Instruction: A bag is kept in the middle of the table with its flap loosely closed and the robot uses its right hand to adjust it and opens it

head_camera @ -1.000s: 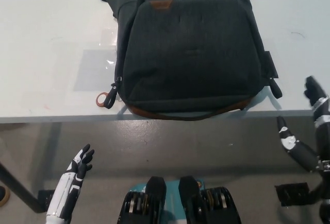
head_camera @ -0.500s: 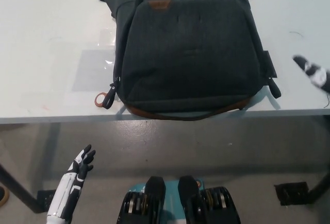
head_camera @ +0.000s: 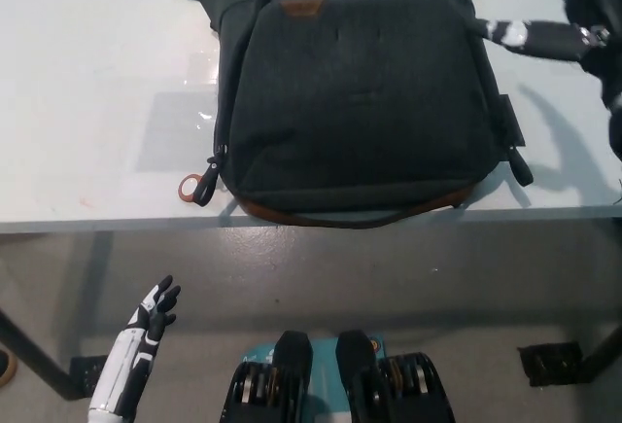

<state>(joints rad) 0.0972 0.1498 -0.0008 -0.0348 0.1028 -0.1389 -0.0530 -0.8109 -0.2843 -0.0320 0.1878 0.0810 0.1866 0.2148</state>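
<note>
A: Where is the backpack (head_camera: 360, 102)?

B: It lies flat in the middle of the white worktop (head_camera: 87, 83). Its bottom edge, with a brown strip, reaches the front edge of the worktop. Its flap is shut and has a small brown patch (head_camera: 301, 8) near the top.

A: What hangs off the backpack?

B: A zipper pull with an orange ring (head_camera: 190, 188) sits by its lower left corner.

A: Where is the black right robot hand (head_camera: 573, 5)?

B: Up by the top right corner of the backpack. One finger (head_camera: 520, 36) sticks out toward the flap's right edge. It is very near the flap, but I can't tell if it touches. The robot hand is spread out and holds nothing.

A: And the white left robot hand (head_camera: 146, 321)?

B: It rests well below the backpack, under the worktop edge, over the floor. Its fingers are loose and it holds nothing.
</note>
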